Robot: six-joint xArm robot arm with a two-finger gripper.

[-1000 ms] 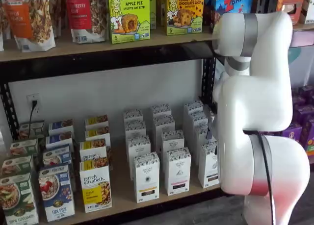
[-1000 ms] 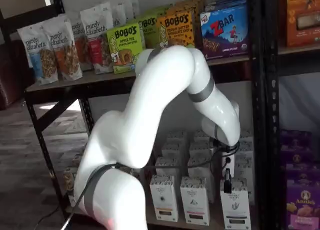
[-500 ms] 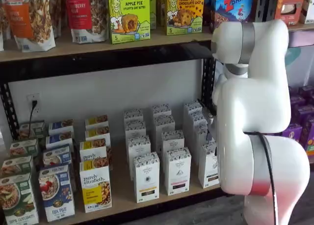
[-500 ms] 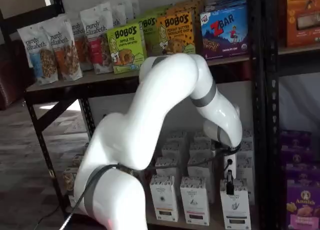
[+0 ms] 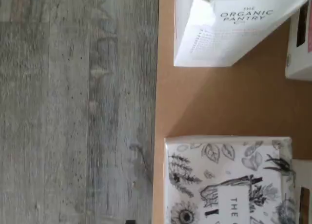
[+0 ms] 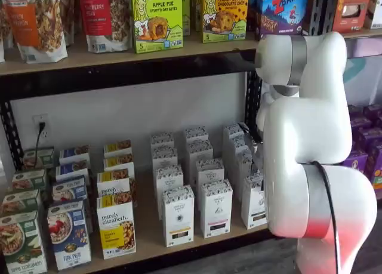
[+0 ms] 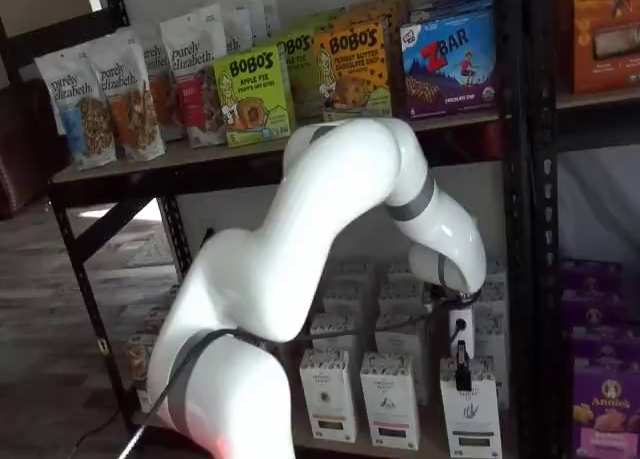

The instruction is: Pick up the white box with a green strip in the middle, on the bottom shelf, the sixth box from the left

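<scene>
Your gripper [image 7: 461, 371] hangs at lower right of a shelf view, directly over the white box [image 7: 471, 415] at the front of the bottom shelf [image 6: 149, 241]. Only a dark finger shows side-on; its opening cannot be told, and no grasp is evident. Judged step: final approach. Next, descend squarely so the fingers straddle the carton top.

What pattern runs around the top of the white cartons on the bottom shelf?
A dark speckled band on white, clearest on the front white cartons in a shelf view; the wrist view shows black botanical line drawings.
</scene>
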